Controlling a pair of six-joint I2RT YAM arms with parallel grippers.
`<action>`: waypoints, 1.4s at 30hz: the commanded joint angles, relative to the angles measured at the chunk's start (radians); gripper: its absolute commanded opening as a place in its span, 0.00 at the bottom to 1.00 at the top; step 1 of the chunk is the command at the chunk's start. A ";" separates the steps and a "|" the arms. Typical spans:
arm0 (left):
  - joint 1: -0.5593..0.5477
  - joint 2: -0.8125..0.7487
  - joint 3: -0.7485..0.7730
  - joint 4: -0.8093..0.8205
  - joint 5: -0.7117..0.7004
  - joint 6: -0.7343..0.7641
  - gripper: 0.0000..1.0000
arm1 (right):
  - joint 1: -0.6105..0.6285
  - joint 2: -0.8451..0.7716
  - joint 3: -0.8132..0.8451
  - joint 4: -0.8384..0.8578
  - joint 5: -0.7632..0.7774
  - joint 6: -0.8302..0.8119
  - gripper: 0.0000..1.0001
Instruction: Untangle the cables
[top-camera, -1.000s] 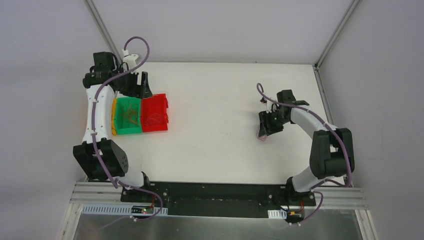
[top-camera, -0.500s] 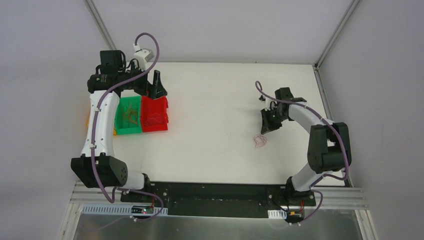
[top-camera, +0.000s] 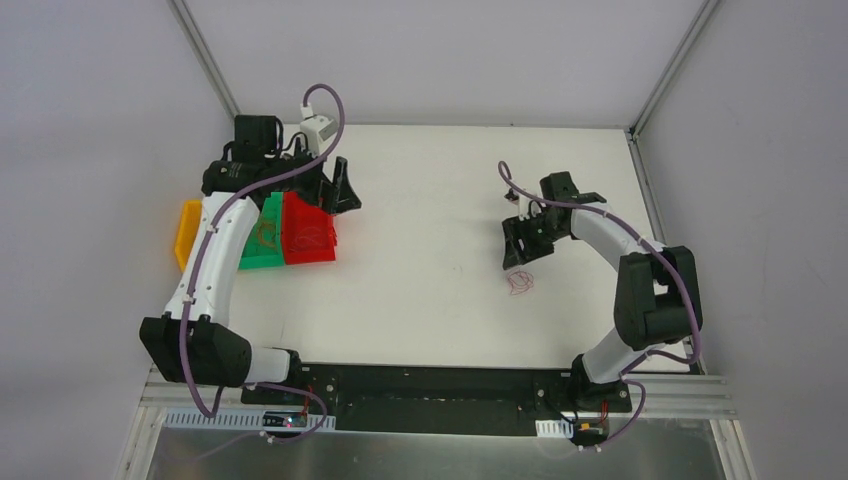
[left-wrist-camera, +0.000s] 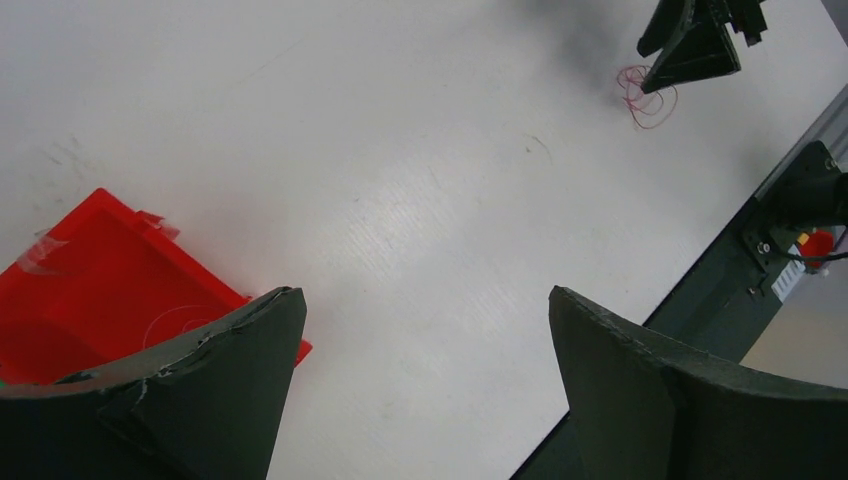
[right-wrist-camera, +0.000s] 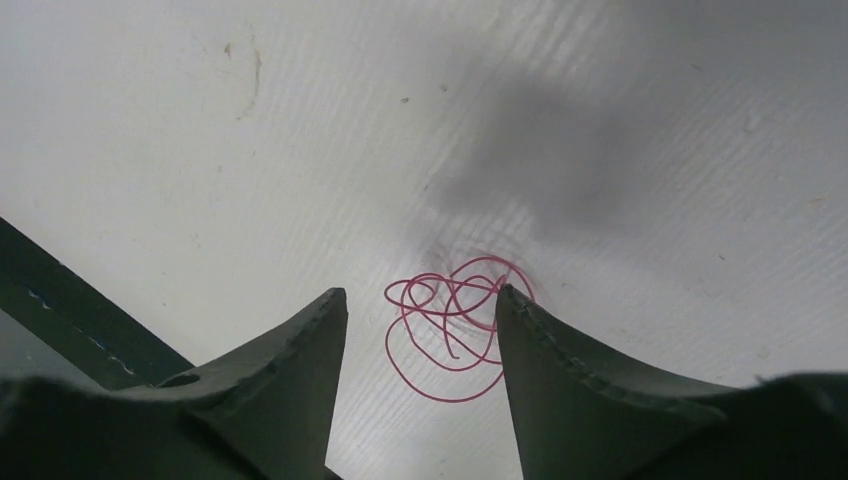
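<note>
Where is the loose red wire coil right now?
In the top view the red wire coil lies on the table, right of centre, just on the near side of the right gripper, not held.

Cables out of right end effector onto table; left end effector farther right.

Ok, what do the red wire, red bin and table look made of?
Red wire: hair-thin, holds loose curls, probably plastic-coated metal. Red bin: likely moulded plastic, smooth with a slight sheen, clear tape on its rim. Table: matte white sheet with faint parallel ribbing, perhaps fluted plastic.
</note>
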 joint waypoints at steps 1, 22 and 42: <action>-0.100 -0.048 -0.042 0.034 -0.017 0.033 0.96 | 0.048 -0.013 -0.023 0.022 -0.028 -0.101 0.61; -0.155 0.004 -0.019 0.054 -0.116 -0.074 0.99 | 0.068 0.129 0.101 -0.233 -0.107 -0.537 0.42; -0.161 0.009 -0.118 0.298 -0.019 -0.531 0.99 | 0.094 0.018 0.274 0.087 -0.038 0.302 0.00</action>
